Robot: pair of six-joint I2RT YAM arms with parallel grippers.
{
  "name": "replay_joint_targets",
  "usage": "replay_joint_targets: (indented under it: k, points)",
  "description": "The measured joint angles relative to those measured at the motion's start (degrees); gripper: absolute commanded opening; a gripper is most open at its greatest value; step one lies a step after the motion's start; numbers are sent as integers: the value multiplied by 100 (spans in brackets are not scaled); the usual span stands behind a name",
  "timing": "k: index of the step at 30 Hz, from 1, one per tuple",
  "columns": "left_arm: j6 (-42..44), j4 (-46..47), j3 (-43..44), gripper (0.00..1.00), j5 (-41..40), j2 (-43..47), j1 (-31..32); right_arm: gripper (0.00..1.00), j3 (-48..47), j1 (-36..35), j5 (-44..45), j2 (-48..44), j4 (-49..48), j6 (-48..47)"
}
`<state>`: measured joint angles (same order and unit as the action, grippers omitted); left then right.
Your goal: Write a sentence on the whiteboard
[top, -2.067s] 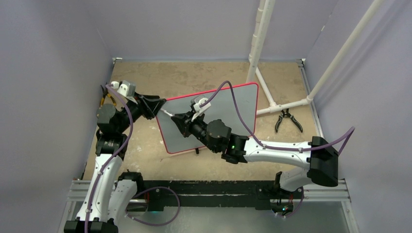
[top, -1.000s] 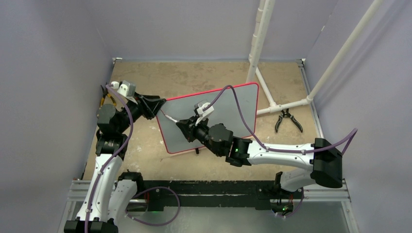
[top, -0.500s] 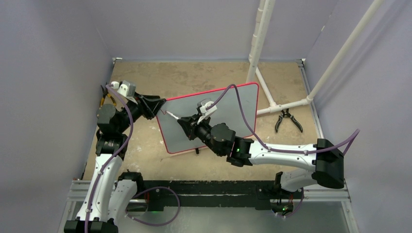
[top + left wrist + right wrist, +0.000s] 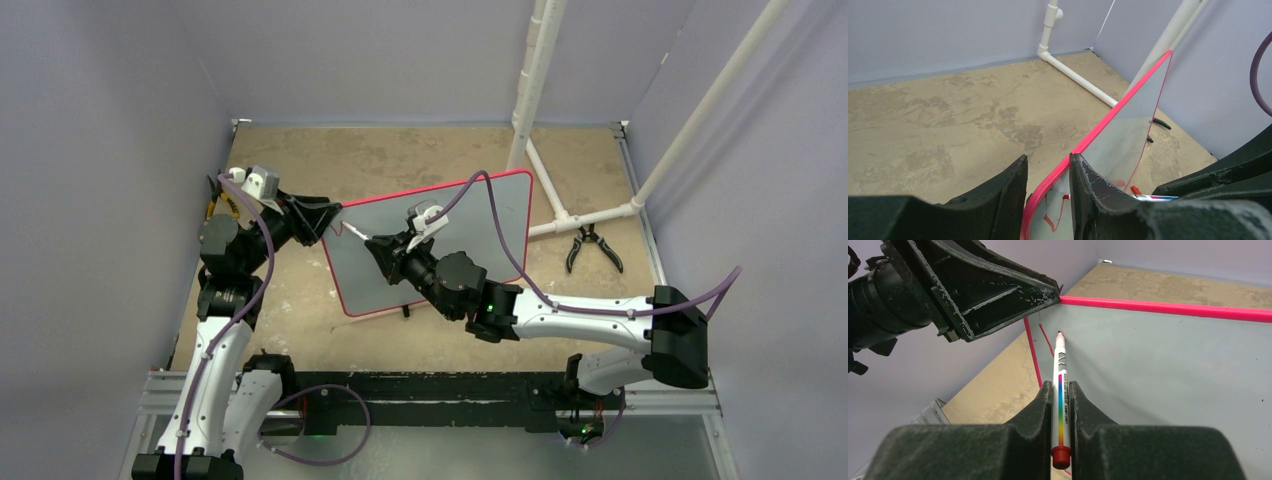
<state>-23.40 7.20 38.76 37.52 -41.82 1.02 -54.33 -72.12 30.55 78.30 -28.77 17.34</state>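
The whiteboard (image 4: 512, 215) stands tilted on the sandy floor and has a thin red rim. My left gripper (image 4: 330, 215) is shut on its top left corner, with the jaws astride the rim (image 4: 1048, 185). My right gripper (image 4: 378, 245) is shut on a white marker (image 4: 1060, 360) with a rainbow stripe and a red end cap. The marker's tip (image 4: 1060, 333) touches the board just below the left gripper. Of the sentence, only a short red stroke (image 4: 1046, 342) shows beside the tip; it also shows in the left wrist view (image 4: 1050, 220).
Black pliers (image 4: 590, 245) lie on the floor right of the board. A white pipe frame (image 4: 545, 180) stands behind the board's right end. A yellow-handled tool (image 4: 215, 205) lies by the left wall. Lilac walls close in on three sides.
My right gripper has moved only slightly across the board with the marker. The left arm and the board have not moved.
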Motion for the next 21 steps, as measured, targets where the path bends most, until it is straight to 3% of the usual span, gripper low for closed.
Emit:
replay_joint_targets:
  k: [21]
  points:
    - [0,0,0,33,2,-2,0,0,415,0,-22,-225,205,332]
